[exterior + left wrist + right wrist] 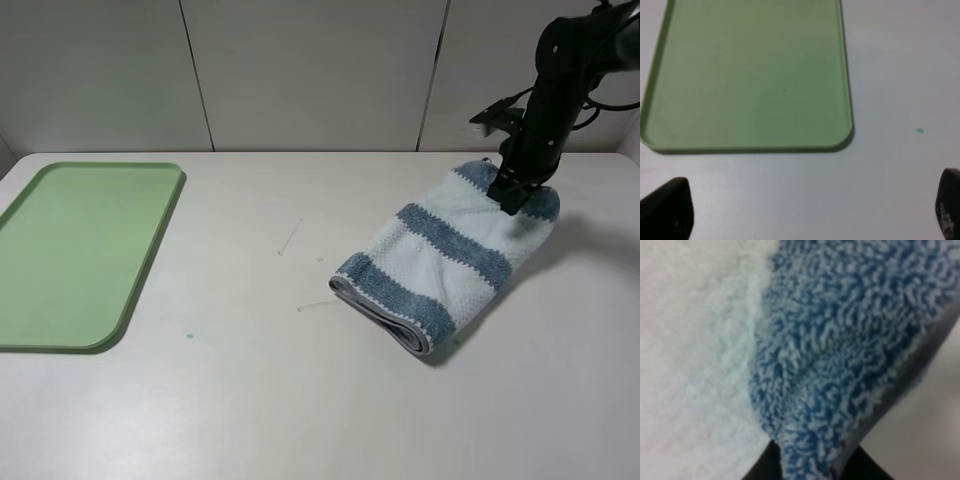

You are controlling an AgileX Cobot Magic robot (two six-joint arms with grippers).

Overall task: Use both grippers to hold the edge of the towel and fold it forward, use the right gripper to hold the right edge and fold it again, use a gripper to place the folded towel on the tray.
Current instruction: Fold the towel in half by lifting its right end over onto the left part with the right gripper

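Exterior high view: shows the towel [445, 255] folded into a thick bundle with broad blue and pale stripes, lying on the pale tabletop [250, 400] right of centre and angled from the lower middle toward the upper right. Shows the right gripper [515, 197] reaching down on its glossy black arm from the upper right corner of the frame, tip set on the upper-right corner of the cloth. Places the tray [80, 250], light green with a low rim, flat at the left edge of the frame, well apart from the towel. Picks out a small teal speck [189, 336] on the tabletop near the tray's lower right corner. Right wrist view: fills almost wholly with cloth, close and blurred. Catches a blue stripe beside a pale one, with the edge of the towel [925, 352], a thin grey hem, running down toward the bottom of the frame. Shows dark fingers [762, 467] there, clenched on the fabric from both sides, grasping the cloth at that corner. Left wrist view: looks down on the tray's rounded corner and the tabletop beside it. Shows the left gripper [807, 212] with one black finger at the lower left corner of the frame and one at the lower right, spread wide, released, holding nothing, hovering over the tabletop just short of the tray's rim.
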